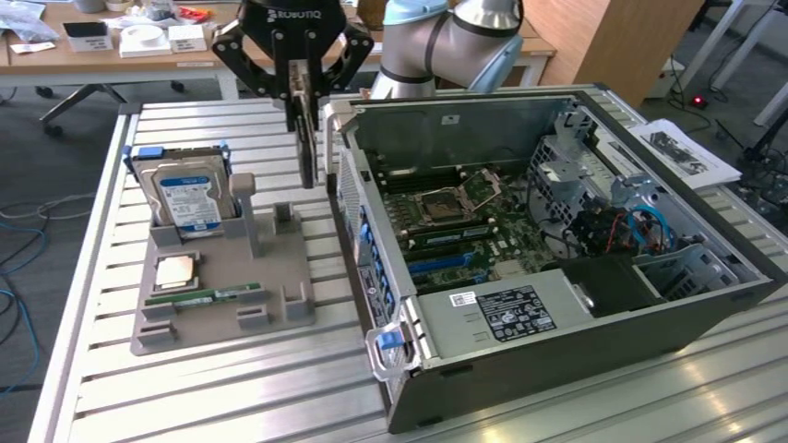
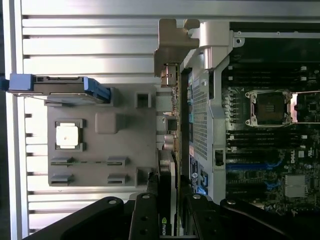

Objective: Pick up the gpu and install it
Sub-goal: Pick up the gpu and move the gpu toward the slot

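Observation:
My gripper [image 1: 299, 92] is shut on the gpu [image 1: 308, 148], a thin dark card that hangs edge-on and upright below the fingers. It hovers above the slatted table, between the grey parts fixture [image 1: 221, 268] and the outer wall of the open computer case [image 1: 542, 231]. In the wrist view the gpu [image 2: 168, 160] runs along the case's outer wall, its silver bracket [image 2: 172, 45] at the far end. The black fingers [image 2: 145, 215] clamp it from both sides around my gripper [image 2: 169, 205]. The motherboard [image 2: 270, 130], with its blue slots, lies inside the case.
The fixture holds an upright hard drive [image 1: 191, 194] with a blue-white label, a CPU [image 1: 176, 270] and a green RAM stick [image 1: 203, 297]. A paper sheet [image 1: 684, 152] lies at the exterior view's right. Desks with clutter stand behind the table.

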Tool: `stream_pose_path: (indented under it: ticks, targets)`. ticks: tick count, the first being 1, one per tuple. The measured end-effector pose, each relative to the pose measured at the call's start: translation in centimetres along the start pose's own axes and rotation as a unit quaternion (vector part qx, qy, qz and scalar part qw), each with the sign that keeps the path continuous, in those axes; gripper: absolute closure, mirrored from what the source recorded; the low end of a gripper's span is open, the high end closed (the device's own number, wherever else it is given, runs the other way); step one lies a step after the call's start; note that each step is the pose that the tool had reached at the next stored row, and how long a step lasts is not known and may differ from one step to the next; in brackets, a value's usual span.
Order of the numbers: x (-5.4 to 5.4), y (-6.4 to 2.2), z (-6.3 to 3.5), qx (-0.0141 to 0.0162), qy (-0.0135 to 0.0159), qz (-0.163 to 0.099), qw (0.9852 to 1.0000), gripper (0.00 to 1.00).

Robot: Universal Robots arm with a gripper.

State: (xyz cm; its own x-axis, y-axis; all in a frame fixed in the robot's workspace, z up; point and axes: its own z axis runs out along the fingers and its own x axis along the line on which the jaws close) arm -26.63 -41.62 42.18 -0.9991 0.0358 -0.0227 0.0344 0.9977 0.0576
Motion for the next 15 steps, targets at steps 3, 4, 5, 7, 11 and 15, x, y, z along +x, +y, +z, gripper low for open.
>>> stream_pose_path:
  ticks: [3,4,5,7,11,15]
  targets:
    - [-0.9,0.03,0.03,-0.0004,-0.0001,0.000,1.0000,0.73]
    - [-1.3,0.05,0.04,-0.0006,-0.0001,0.000,1.0000,0.73]
    - [-1.7,0.06,0.04,-0.0007,0.0000,0.000,1.0000,0.73]
    - [-2.5,0.08,0.06,-0.0012,0.0000,0.000,1.0000,0.73]
    - [-4.2,0.15,0.11,-0.0025,0.0000,0.000,1.0000,0.73]
    - [-6.0,0.21,0.15,-0.0036,0.0001,0.000,1.0000,0.73]
